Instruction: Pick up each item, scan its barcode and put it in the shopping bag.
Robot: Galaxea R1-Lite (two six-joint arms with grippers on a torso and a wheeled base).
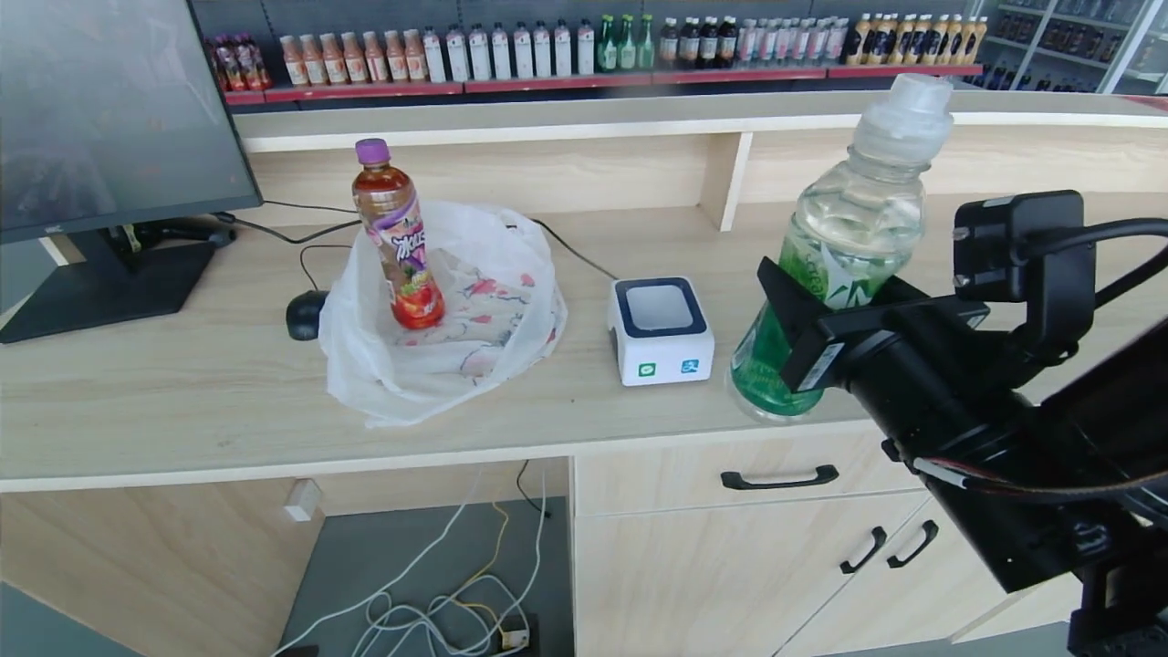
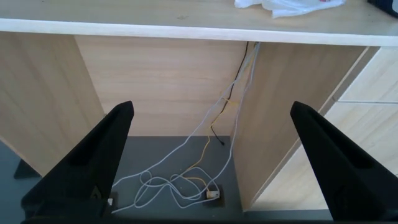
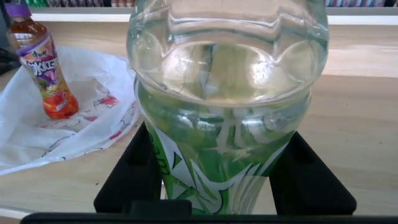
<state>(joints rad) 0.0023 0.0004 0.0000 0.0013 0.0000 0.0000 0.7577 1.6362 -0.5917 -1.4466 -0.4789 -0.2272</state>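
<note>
A: What has hold of the green bottle (image 1: 849, 228)?

B: The right gripper (image 1: 826, 319), clamped on the labelled lower half. The bottle sits near the bench's (image 1: 182, 392) front edge, just beside the scanner (image 1: 659, 330) on the side toward the bench's right end. I can't tell whether its base touches the bench.

A: Which way does it point?

B: Cap up, long axis close to vertical, the top leaning a little toward the right end.

A: So, the scan?

B: The scanner window faces upward, so I judge the bottle must be carried over it and tipped until the label looks down at the glass. I can't see the barcode, so some rolling may be needed. Keep it low and slow; the liquid will slosh.

A: Then the shopping bag (image 1: 511, 265)?

B: Beyond the scanner, toward the left end, with a tea bottle (image 1: 398, 239) standing inside. Lower beside that, not onto it.

A: The left gripper (image 2: 211, 162)?

B: Wide open, empty, in front of the bench.
</note>
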